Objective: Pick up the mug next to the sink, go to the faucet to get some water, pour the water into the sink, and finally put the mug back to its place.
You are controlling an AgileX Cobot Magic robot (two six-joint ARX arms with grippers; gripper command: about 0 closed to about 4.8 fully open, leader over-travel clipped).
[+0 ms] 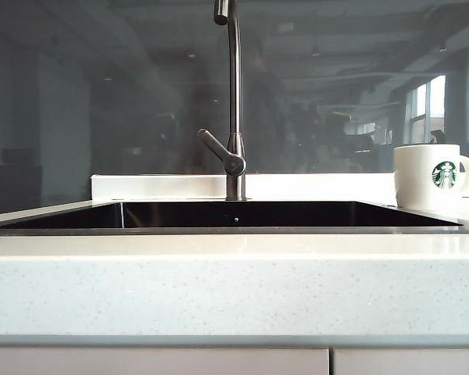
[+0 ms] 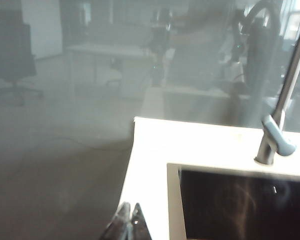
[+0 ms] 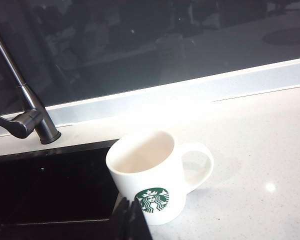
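Observation:
The white mug [image 1: 431,176] with its green logo stands upright on the counter, right of the sink [image 1: 234,228]; its handle points right. The steel faucet [image 1: 234,101] rises behind the sink's middle, lever angled left. Neither gripper shows in the exterior view. In the right wrist view my right gripper [image 3: 131,206] is shut and empty, just short of the mug [image 3: 152,180] near the sink's edge [image 3: 80,146]; the faucet [image 3: 30,112] stands beyond. The left wrist view has my left gripper [image 2: 130,206] shut and empty over the counter beside the sink rim [image 2: 172,200], far from the faucet [image 2: 277,135].
A dark glass panel [image 1: 102,94] backs the counter behind a low white ledge [image 1: 156,186]. The white counter's front edge [image 1: 234,289] runs across the exterior view. Bare countertop [image 3: 260,150] lies on the mug's far side from the sink.

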